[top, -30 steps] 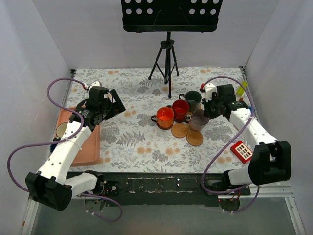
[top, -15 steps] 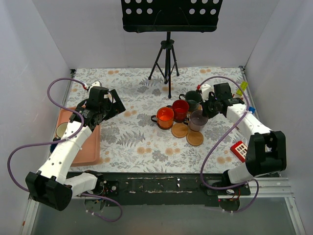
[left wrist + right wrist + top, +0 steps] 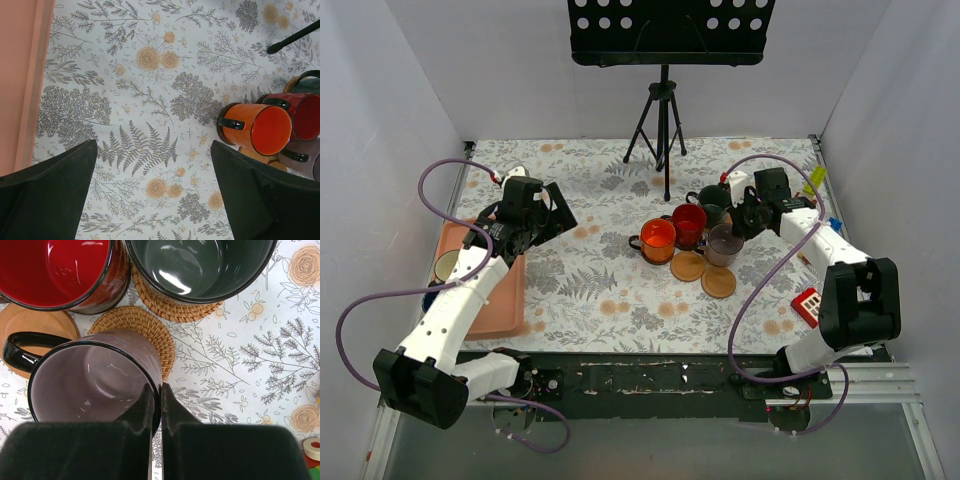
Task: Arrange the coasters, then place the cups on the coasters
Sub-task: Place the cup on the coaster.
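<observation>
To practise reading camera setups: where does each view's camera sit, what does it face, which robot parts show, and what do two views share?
Top external: above and behind the arms, looking down at the table; both show.
Left wrist: mounted there, facing down at the orange cup; open left gripper shows.
Right wrist: mounted there, facing down at the purple-grey cup; right gripper pinches its rim.
Shared: red cup, all three.

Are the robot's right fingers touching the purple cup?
Touching. The right wrist view shows the right fingers pinched shut on the wall of the purple cup, one finger inside the rim and one outside.
</observation>
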Robot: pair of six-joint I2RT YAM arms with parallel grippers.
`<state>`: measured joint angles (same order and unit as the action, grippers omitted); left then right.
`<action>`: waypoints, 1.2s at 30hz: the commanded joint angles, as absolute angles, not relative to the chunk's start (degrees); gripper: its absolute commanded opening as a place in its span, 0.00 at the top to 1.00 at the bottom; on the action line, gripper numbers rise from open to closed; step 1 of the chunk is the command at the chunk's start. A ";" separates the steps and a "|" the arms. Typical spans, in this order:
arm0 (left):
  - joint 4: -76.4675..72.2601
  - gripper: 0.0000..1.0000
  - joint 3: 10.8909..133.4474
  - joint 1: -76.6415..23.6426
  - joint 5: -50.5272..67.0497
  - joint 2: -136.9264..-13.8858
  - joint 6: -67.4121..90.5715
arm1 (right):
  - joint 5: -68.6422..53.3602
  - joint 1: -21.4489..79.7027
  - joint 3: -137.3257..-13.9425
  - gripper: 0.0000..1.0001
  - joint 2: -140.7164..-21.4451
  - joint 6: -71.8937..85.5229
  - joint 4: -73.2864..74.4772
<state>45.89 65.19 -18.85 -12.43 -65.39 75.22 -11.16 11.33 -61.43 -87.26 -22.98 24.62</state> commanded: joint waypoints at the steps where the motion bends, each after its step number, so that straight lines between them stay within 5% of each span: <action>1: 45.79 0.02 65.13 -18.37 -12.48 -65.48 74.79 | -13.53 11.43 -65.30 0.99 -87.54 -23.82 20.48; 36: 45.79 0.02 65.30 -18.28 -12.22 -66.09 74.97 | -11.69 11.43 -65.48 0.99 -89.30 -22.94 18.20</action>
